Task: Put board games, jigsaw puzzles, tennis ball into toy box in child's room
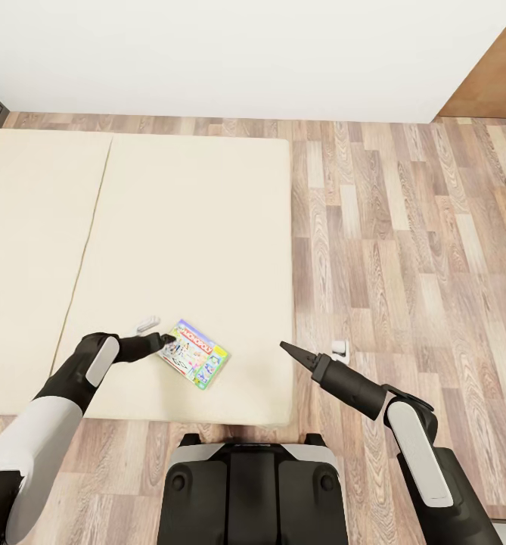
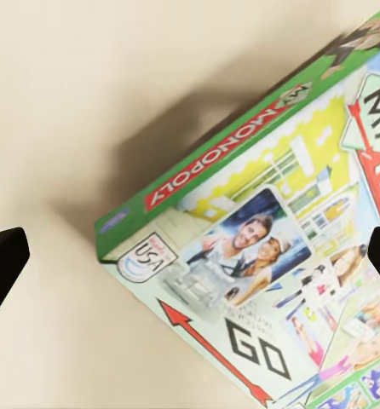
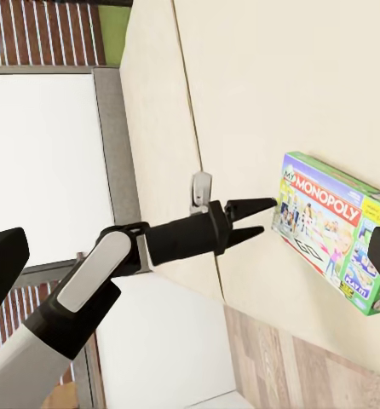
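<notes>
While my left tool (image 1: 164,342) hangs open at the Monopoly box (image 1: 195,353), nothing's gripped. Box lies flat on the bed (image 1: 192,227). Right tool (image 1: 289,350) is open too, empty.

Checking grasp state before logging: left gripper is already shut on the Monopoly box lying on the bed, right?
Not quite. The left gripper is open, its tips just short of the Monopoly box with a gap between them, as the right wrist view shows. The box does lie flat on the bed, near its front edge.
</notes>
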Available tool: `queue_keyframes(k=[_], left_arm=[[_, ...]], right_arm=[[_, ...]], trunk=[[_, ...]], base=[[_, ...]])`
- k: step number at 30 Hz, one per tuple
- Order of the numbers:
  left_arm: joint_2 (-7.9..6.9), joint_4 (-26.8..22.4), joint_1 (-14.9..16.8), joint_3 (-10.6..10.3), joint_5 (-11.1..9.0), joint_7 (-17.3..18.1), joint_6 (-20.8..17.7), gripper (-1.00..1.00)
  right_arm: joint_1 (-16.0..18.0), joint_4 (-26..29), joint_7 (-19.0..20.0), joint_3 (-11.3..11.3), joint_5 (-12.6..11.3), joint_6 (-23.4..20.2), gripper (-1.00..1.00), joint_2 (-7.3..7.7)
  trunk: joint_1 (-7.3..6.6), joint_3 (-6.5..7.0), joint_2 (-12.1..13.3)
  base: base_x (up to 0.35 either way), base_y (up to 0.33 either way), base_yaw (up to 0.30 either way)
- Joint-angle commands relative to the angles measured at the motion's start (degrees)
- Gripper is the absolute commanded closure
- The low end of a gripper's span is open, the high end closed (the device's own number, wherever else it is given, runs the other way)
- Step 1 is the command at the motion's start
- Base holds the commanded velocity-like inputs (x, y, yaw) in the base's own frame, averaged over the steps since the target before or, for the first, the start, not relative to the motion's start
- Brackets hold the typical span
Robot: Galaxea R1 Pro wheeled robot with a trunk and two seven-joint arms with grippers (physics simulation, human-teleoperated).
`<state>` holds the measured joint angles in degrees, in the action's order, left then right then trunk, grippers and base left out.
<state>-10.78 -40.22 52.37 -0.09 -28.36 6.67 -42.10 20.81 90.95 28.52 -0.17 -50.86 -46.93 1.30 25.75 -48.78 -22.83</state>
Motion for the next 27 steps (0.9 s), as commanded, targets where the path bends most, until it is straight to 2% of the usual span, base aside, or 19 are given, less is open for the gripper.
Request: queue_keyframes(k=[1,14,27], left_arm=[[-0.02,0.1,0.0,0.0,0.1,0.2,0.3,-1.00],[-0.22,6.0,0.1,0.4,0.1,0.3,5.4,-1.00],[-0.01,7.5,0.2,-0.3,0.4,1.2,8.0,-1.00]], right_arm=[[0.0,0.0,0.0,0.0,-0.1,-0.3,-1.00,0.01],[0.0,0.0,0.0,0.0,-0.1,-0.3,-1.00,0.00],[0.0,0.0,0.0,0.0,-0.1,-0.3,-1.00,0.01]], trunk=[[0.03,-0.06,-0.1],[0.03,-0.06,-0.1],[0.03,-0.06,-0.1]], base=[[0.000,0.000,0.000],[0.000,0.000,0.000],[0.000,0.000,0.000]])
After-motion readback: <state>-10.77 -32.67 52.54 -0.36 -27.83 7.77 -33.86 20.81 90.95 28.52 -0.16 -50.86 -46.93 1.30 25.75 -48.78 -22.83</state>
